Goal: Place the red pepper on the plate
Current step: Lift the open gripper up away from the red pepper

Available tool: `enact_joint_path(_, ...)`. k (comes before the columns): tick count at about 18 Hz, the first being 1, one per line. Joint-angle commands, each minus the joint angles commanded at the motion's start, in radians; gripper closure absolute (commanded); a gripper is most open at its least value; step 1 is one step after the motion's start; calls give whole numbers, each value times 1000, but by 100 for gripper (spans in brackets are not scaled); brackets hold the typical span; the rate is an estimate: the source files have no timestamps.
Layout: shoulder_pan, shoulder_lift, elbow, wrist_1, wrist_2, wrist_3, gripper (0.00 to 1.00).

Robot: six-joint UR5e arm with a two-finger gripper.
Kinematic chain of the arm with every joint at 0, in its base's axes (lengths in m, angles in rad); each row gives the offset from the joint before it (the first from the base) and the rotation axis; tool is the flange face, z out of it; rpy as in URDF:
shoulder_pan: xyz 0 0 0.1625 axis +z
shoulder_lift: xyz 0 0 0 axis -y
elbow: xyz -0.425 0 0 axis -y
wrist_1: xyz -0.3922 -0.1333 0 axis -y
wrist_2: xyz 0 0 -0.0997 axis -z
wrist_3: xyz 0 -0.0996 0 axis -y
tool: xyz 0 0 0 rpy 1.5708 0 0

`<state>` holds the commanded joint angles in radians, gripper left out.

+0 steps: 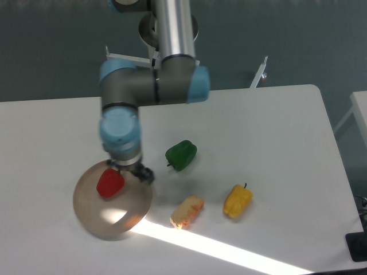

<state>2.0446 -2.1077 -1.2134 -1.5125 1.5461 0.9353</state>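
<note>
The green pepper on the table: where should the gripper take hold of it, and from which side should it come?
Judging from this one view, grip the green pepper across its wide body, coming from above. It lies on its side with the thin stem pointing lower left; the table around it is open.

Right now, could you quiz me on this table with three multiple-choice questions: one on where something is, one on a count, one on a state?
1. Where is the red pepper?
A. on the plate
B. beside the green pepper
C. off the table

2. How many peppers are in view?
A. two
B. three
C. five

3. Is the red pepper held by the gripper?
A. yes, lifted high
B. yes, pressed down
C. no, it lies free

Answers: 1 A, since the red pepper sits inside the plate's rim. 2 B, since there is one red, one green and one yellow pepper. 3 C, since the jaws stand up and to the right of it, apart from it.
</note>
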Motion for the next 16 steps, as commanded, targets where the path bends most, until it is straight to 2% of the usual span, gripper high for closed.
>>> enact_joint_path(4,103,0,6,15,37,157,1)
enact_joint_path(5,120,0,6,35,35,177,1)
enact_joint_path(7,147,-8,8,128,43,212,0)
enact_joint_path(9,155,-17,6,176,63,247,0)
enact_joint_path(12,155,-31,5,218,101,255,0)
enact_joint_path(16,155,-29,2,221,101,255,0)
